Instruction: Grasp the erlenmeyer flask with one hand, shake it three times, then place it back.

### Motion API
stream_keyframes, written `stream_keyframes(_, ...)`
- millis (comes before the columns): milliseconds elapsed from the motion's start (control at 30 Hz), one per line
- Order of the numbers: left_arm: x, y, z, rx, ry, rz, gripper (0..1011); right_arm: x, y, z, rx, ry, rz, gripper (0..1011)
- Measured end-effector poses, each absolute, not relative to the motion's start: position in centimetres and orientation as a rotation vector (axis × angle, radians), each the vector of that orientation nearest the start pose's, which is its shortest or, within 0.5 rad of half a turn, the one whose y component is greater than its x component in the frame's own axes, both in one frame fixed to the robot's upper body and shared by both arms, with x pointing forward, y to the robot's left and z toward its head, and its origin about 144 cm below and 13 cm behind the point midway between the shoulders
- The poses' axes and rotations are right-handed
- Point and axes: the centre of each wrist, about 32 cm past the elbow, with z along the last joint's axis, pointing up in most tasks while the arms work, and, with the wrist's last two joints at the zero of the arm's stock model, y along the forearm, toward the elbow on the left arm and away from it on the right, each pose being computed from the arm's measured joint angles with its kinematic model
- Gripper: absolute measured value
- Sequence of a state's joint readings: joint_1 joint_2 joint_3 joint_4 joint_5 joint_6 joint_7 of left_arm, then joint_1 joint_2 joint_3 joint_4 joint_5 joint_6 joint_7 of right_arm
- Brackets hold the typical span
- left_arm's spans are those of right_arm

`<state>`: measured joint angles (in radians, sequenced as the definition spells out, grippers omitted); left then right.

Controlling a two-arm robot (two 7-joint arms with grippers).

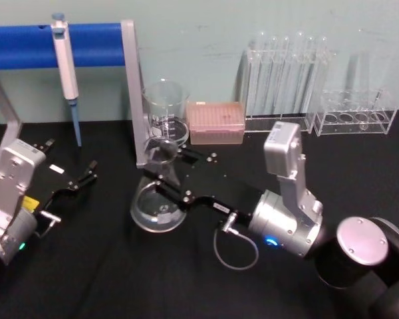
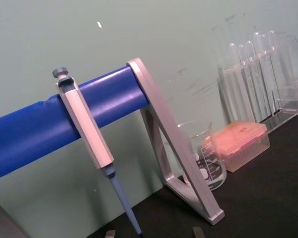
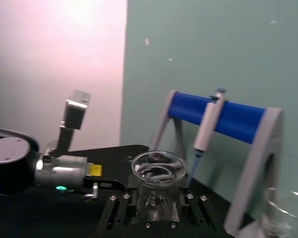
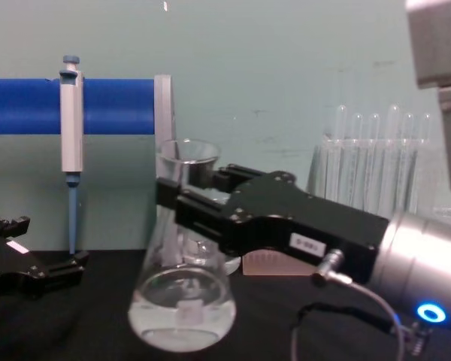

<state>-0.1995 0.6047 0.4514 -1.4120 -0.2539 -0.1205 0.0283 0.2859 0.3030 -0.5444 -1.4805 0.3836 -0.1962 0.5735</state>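
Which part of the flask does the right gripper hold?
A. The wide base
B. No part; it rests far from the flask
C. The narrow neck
C: the right gripper is shut on the neck of the flask, just under the rim and well above the base.

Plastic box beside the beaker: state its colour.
The plastic box is pale pink; the head view shows it best.

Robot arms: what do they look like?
Both are silver-grey cylinders with boxy silver blocks. The right gripper has long black fingers, a white label, a looping grey cable and a blue light. The left gripper is black too, with a yellow sticker and green light.
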Motion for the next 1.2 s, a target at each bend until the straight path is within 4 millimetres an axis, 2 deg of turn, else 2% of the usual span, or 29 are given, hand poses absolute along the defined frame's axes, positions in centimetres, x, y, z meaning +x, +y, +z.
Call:
stream_keyframes(333, 48.9, 31.0, 114.0, 0.305, -0.285, 1.248, 1001, 48.1, -18.9, 117.6, 0.116, -0.225, -0.712, 450)
stream_keyframes(767, 48.9, 31.0, 114.0, 0.305, -0.285, 1.248, 1001, 44.1, -22.2, 117.3, 0.092, -0.275, -1.097, 450)
stream_keyframes(1000, 48.9, 31.0, 114.0, 0.304, -0.285, 1.248, 1001, 43.2, -23.3, 117.3, 0.088, -0.279, -1.175, 450)
stream_keyframes(1200, 48.9, 31.0, 114.0, 0.304, -0.285, 1.248, 1001, 43.2, -23.5, 117.2, 0.09, -0.278, -1.175, 450)
